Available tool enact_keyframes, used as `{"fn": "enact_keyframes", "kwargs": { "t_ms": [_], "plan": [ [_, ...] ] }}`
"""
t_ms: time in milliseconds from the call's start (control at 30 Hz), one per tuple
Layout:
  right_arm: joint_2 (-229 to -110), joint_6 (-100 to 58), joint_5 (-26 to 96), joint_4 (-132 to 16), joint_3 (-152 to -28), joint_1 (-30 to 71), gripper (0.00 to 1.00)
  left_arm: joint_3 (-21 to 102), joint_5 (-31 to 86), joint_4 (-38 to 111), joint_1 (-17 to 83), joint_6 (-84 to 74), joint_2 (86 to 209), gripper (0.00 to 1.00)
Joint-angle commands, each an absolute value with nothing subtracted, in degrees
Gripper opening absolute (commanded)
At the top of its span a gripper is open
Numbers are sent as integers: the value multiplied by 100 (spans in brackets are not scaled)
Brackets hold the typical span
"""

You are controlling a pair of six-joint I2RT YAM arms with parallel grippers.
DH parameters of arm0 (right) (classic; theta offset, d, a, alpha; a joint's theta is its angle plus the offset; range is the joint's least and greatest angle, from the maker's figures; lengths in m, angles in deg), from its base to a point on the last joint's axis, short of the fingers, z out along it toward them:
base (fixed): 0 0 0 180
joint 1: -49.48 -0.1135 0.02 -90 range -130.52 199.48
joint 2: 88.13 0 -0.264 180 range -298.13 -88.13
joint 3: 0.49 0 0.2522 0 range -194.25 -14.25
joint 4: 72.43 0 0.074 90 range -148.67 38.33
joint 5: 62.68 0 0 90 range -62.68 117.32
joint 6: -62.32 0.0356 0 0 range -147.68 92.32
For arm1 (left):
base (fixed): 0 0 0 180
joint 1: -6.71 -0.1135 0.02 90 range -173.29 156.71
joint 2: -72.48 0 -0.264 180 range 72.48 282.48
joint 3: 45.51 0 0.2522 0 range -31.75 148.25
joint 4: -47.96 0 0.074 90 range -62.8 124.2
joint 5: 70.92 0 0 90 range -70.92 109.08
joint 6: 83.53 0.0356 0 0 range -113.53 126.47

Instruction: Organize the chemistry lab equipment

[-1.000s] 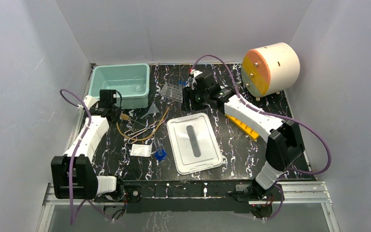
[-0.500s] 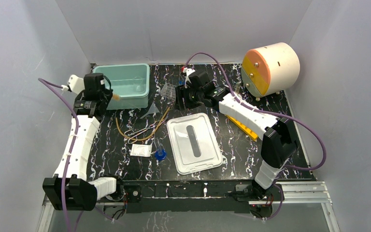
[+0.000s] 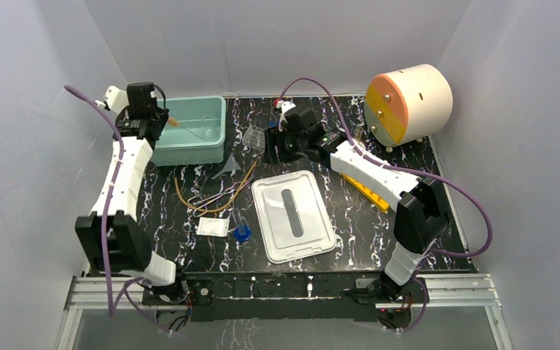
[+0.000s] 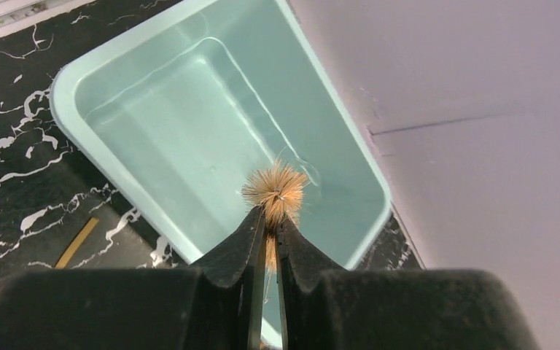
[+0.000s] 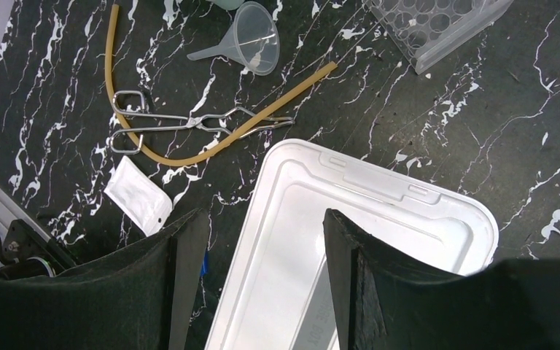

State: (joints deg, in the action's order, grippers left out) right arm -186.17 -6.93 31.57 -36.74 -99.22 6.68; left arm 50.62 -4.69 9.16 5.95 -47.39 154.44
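**Left hand holds brush over bin; right hand wide above lid**

The left hand [image 4: 271,219] is pinched narrow on a small brush [image 4: 275,191], whose tan bristles fan out just past the fingertips; in the wrist view the brush sits over the inside of the pale green bin [image 4: 189,138]. From above, the left hand [image 3: 162,122] is at the bin's [image 3: 189,149] left end, at the far left of the desk [image 3: 357,226], with the brush [image 3: 173,122] pointing in over the rim.

The right hand [image 5: 262,262] is spread wide and holds nothing; between its fingers [image 5: 182,277] shows the white lid [image 5: 379,240], which lies flat at mid-desk. From above, the right hand [image 3: 273,142] is beyond the lid's [image 3: 294,215] far edge and just beside the clear rack [image 3: 257,137]; whether it touches the rack cannot be told.

The rest of the equipment lies on the desk left of the lid; the funnel [image 5: 251,45] lies on its side; the tubing [image 5: 189,154] curves below it; the metal tongs [image 5: 182,124] cross the tubing. The packet [image 5: 138,200] lies nearer the arms, apart from the lid; a blue-capped tube [image 3: 242,232] lies between packet and lid. The clear rack [image 5: 437,25] sits beyond the lid; the yellow rack [image 3: 368,191] lies right of the lid, partly hidden by the right arm. The drum [image 3: 408,102] stands at the far right corner.
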Motion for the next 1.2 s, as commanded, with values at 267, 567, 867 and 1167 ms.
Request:
{"fn": "enact_keyframes", "kwargs": {
  "t_ms": [267, 567, 867, 1167],
  "plan": [
    [-18756, -1397, 2784, -3971, -10321, 695, 69, 5413, 279, 1192, 12, -5435, 16842, 5],
    [-18964, -1672, 2688, -3920, -10489, 790, 69, 5210, 550, 909, 18, -5779, 17389, 5],
    [-18832, -1709, 2596, -3941, -10327, 886, 70, 5390, 50, 506, 17, -5640, 17284, 33],
    [-18747, -1442, 2697, -3916, -10271, 883, 70, 5959, 206, 65, 20, -4280, 16350, 57]
  ]
}}
